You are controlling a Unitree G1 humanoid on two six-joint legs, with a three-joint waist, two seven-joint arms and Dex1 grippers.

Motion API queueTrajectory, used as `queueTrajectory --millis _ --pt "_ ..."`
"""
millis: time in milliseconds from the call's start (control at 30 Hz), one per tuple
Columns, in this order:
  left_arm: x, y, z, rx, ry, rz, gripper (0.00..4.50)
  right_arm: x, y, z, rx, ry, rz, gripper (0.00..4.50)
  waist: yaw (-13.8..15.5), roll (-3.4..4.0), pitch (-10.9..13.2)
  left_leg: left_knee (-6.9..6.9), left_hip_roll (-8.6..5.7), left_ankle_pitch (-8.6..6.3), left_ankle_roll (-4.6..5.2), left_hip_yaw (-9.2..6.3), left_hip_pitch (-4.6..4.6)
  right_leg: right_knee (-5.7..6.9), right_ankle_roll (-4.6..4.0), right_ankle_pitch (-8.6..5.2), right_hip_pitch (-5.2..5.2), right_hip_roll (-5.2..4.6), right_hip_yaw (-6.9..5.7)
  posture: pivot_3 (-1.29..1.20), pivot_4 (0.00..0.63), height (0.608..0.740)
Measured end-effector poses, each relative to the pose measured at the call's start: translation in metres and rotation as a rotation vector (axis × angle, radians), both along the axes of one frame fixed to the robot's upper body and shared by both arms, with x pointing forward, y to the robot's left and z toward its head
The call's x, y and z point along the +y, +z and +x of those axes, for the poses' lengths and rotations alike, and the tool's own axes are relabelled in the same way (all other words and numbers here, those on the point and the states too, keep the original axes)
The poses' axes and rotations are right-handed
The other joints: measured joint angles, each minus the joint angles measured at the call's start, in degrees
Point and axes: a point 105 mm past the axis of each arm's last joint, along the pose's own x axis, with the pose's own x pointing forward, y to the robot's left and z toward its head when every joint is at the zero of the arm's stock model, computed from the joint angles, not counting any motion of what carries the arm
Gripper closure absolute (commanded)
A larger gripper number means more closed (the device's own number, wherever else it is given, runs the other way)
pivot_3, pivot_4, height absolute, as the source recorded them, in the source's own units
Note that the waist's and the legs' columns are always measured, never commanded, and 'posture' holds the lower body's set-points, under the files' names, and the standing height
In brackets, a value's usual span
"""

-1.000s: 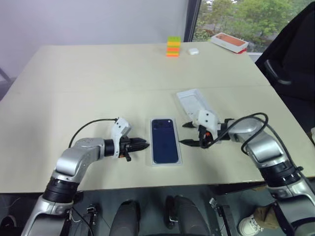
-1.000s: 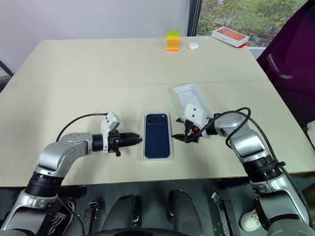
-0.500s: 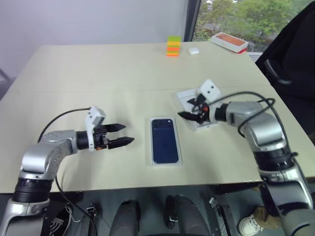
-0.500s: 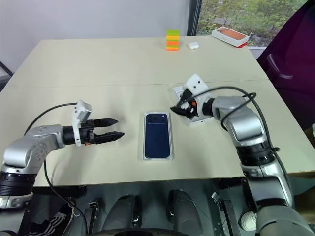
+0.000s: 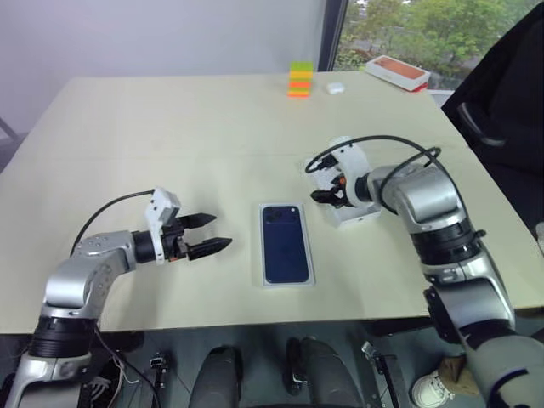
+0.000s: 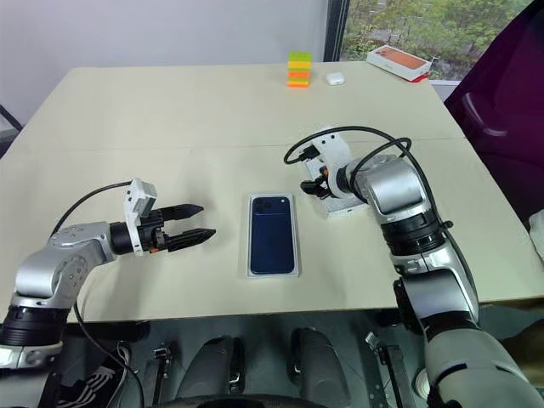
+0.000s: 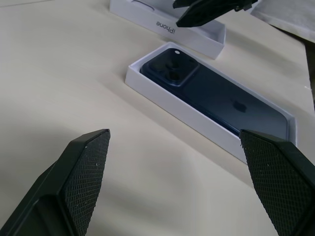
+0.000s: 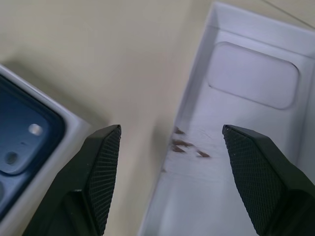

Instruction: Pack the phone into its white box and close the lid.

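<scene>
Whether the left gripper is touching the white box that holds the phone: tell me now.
Apart. The left wrist view shows bare table between the open left gripper and the white box; the left eye view shows the same gap.

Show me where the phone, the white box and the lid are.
phone (image 5: 285, 245), left eye view, middle of its back.
white box (image 7: 167, 101), left wrist view, near side wall.
lid (image 5: 360, 214), left eye view, its near corner.

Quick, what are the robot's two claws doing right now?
Left claw: open, holding nothing.
Right claw: open, holding nothing, poised over the lid.
</scene>
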Motion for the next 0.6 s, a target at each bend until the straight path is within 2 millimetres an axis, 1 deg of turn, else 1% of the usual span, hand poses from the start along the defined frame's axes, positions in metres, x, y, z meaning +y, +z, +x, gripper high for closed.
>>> queueTrajectory --millis 100,200,400,600 --pt "-0.002 -0.002 -0.001 0.001 0.014 -0.008 0.09 -0.006 -0.006 -0.002 0.074 -0.027 -0.048 1.06 0.0 0.00 0.0 -0.01 0.00 0.00 0.00 0.02 0.00 -0.01 0.00 0.00 -0.01 -0.01 0.02 0.00 0.150 0.740" --pt "-0.002 -0.003 0.000 -0.001 0.025 -0.007 0.09 -0.004 -0.010 -0.005 0.103 -0.034 -0.057 1.06 0.0 0.00 0.0 -0.01 0.00 -0.01 0.01 0.01 -0.01 -0.01 0.00 0.00 -0.01 -0.01 0.02 0.00 0.150 0.740" --pt "-0.005 -0.005 0.001 0.001 0.043 -0.018 0.09 0.005 -0.004 -0.001 0.135 -0.079 -0.054 1.06 -0.1 0.00 0.0 -0.01 0.01 0.00 0.01 0.01 0.00 0.00 0.00 0.00 -0.01 0.00 0.01 0.00 0.150 0.740" --pt "-0.007 -0.005 0.002 -0.004 0.051 -0.027 0.09 0.015 -0.013 -0.003 0.197 -0.134 -0.029 1.06 0.0 0.00 0.0 -0.01 0.00 -0.01 0.01 0.02 -0.04 -0.02 0.00 0.00 -0.01 -0.04 0.01 0.00 0.150 0.740"
